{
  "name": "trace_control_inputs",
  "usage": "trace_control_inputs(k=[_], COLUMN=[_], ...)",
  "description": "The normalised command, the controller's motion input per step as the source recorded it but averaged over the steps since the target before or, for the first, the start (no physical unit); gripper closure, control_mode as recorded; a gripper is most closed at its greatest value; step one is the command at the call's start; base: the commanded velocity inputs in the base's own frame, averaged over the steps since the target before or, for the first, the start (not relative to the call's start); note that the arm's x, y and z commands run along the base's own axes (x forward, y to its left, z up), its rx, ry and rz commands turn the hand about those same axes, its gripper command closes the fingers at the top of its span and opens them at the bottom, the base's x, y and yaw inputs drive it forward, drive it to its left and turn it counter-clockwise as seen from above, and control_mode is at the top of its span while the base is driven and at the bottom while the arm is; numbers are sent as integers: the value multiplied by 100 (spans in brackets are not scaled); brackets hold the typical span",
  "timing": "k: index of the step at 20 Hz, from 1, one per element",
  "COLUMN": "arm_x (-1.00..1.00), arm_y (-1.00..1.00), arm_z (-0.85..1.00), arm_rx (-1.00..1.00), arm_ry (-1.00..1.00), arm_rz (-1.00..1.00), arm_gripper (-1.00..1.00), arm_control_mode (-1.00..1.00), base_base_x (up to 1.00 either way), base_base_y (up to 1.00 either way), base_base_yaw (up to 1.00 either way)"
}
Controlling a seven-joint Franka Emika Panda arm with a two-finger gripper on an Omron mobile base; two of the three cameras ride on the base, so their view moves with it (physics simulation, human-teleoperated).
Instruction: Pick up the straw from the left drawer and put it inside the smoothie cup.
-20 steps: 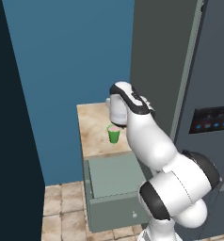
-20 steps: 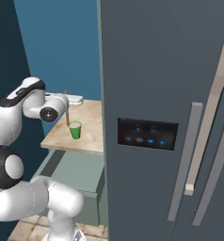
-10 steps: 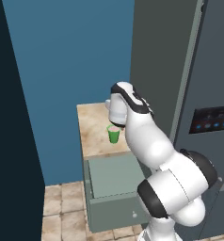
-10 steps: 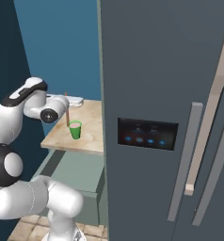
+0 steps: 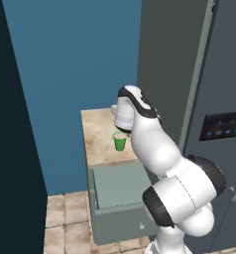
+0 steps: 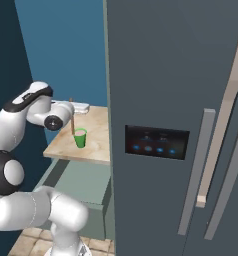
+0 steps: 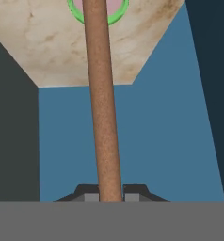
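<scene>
Orange-brown straw (image 7: 102,108) is pinched in the gripper (image 7: 110,190), upright beside the smoothie cup (image 6: 80,137) on the surface (image 5: 97,139); insertion step in hand; next, I judge, move it over the cup, lower, then release.

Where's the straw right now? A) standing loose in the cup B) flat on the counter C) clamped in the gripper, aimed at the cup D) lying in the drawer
C: the straw runs up from between the shut gripper's tips toward the cup, above the counter.
</scene>
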Motion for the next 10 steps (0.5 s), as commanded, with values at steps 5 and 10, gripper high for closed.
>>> trace_control_inputs(k=[5, 10], arm_x=[12, 2], arm_y=[0, 0], arm_z=[-3, -8], arm_rx=[0, 0], arm_ry=[0, 0], arm_rz=[0, 0], arm_gripper=[100, 100], arm_control_mode=[-100, -100], base_base_x=[0, 0], base_base_y=[0, 0], base_base_yaw=[0, 0])
